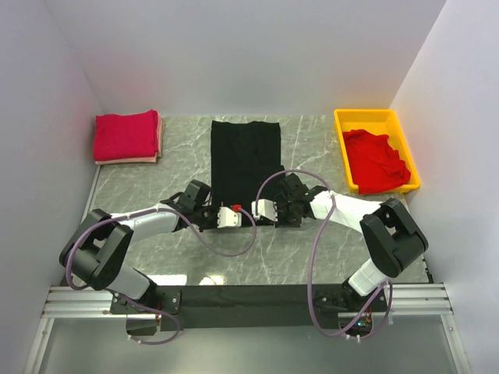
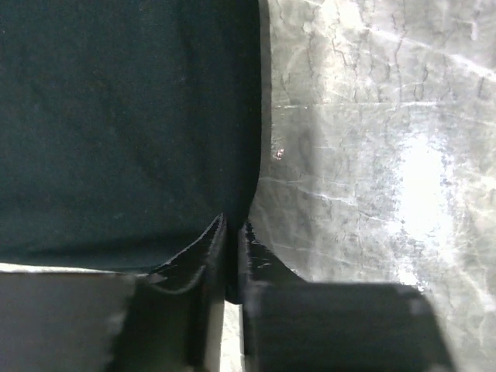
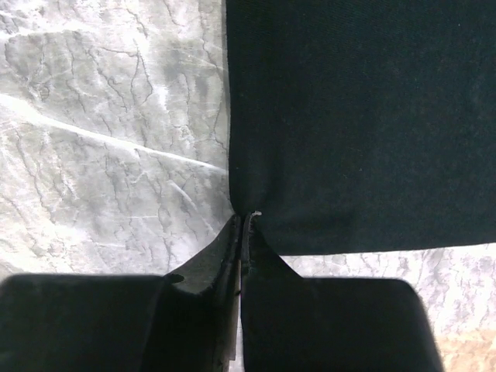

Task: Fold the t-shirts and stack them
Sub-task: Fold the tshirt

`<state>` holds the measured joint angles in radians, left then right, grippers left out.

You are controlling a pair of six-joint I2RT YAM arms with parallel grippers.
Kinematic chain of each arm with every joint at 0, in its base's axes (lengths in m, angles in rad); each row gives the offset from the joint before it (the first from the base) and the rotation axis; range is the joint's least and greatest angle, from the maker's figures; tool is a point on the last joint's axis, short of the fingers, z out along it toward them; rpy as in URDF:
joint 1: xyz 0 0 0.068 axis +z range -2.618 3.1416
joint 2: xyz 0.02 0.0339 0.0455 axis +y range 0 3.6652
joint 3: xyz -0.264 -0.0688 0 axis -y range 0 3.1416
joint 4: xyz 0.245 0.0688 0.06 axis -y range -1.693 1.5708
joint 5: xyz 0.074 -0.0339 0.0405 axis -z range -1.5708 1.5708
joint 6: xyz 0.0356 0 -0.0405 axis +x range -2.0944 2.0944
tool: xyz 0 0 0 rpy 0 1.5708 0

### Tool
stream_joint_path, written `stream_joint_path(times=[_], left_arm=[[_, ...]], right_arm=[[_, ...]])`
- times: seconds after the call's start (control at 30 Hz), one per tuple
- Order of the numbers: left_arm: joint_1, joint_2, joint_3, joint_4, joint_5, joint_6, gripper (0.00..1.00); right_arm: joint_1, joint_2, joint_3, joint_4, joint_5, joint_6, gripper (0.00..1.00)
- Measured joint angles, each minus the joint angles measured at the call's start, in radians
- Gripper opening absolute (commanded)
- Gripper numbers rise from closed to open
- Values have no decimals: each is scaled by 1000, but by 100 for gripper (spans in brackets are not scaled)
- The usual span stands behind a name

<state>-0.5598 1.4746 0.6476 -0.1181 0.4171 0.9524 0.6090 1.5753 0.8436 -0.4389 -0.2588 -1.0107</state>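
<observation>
A black t-shirt [image 1: 245, 156] lies flat on the marble table, folded into a long strip running front to back. My left gripper [image 1: 218, 206] is at its near left corner. In the left wrist view that gripper [image 2: 232, 225] is shut, with black cloth [image 2: 116, 116] between its fingers. My right gripper [image 1: 274, 204] is at the near right corner. There the right gripper [image 3: 242, 217] is pinched shut on the shirt's edge [image 3: 364, 116]. A folded red t-shirt [image 1: 125, 135] sits at the back left. Another red t-shirt [image 1: 376, 160] lies crumpled in the tray.
The yellow plastic tray [image 1: 341, 125] stands at the back right against the wall. White walls close in the table on the left, back and right. Both arms' cables [image 1: 269, 187] loop over the table near the shirt's front edge.
</observation>
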Motion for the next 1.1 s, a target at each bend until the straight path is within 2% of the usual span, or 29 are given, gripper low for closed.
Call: stream_joint_path(times=[0.07,0.1,0.27,0.53,0.77,0.97,1.1], left_arm=[[0,0,3,-7,0,7,1],[0,0,5,-14,0,9,1],[-9,-51,8,-78,6,15,1],[-63,-278,-18,-212,52,10,1],[-124,-482,-50,-377,127,-6,1],[-147,-645,-44,-530,231,-38,1],[-148,-716,13,-654,272,-86,0]], right_arm=[[0,-1,0,-1,0,4,0],[0,-3,0,-2,0,7,0],[0,-68,0,-48,-23,32,0],[45,-310,-29,-124,-83,77,0],[164,-531,-113,-261,-131,115,0],[282,-657,-104,-371,-174,229,0],[308,-700,-64,-426,-180,286,0]])
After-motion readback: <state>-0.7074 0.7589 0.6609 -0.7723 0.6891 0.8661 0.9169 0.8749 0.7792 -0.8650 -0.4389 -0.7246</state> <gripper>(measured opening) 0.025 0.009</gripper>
